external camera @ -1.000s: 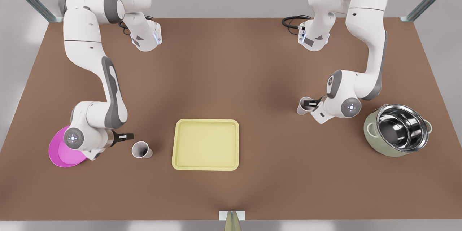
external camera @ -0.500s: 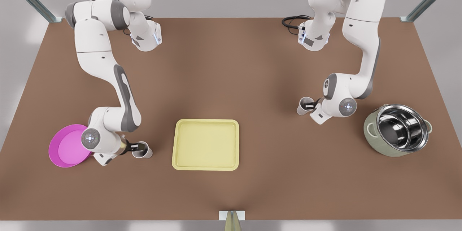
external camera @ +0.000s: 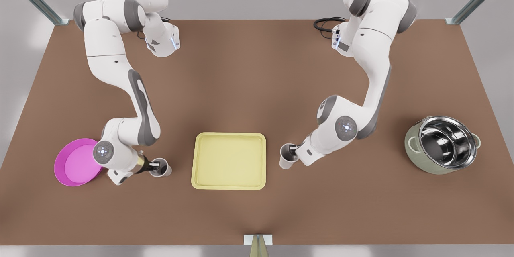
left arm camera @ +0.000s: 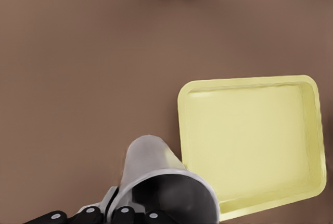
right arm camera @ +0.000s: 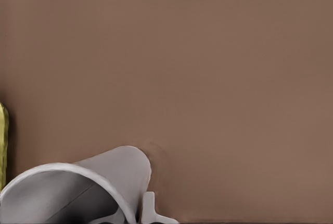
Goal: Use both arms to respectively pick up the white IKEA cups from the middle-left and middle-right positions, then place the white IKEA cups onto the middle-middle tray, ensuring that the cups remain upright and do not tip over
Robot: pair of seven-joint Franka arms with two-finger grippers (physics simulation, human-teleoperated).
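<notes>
The pale yellow tray [external camera: 229,160] lies mid-table. Just off its edge on the front view's left stands one white cup [external camera: 163,170], upright, with my left gripper [external camera: 156,165] shut on its rim. The left wrist view has this cup [left arm camera: 156,174] close up beside the tray [left arm camera: 250,140]. On the front view's right, my right gripper [external camera: 293,152] is shut on the other white cup [external camera: 286,157], held upright close to the tray's other edge. In the right wrist view that cup [right arm camera: 88,187] sits over bare table, a sliver of the tray [right arm camera: 3,140] beside it.
A round magenta dish [external camera: 74,162] lies right behind the left arm's wrist. A steel-lined green-grey pot [external camera: 441,144] stands at the front view's far right. A metal bracket [external camera: 258,241] sits at the near table edge, and a black cable [external camera: 325,22] at the back.
My left gripper reached the cup beside the dish and shut on its rim. My right gripper carried its cup from mid-right toward the tray's edge, still upright.
</notes>
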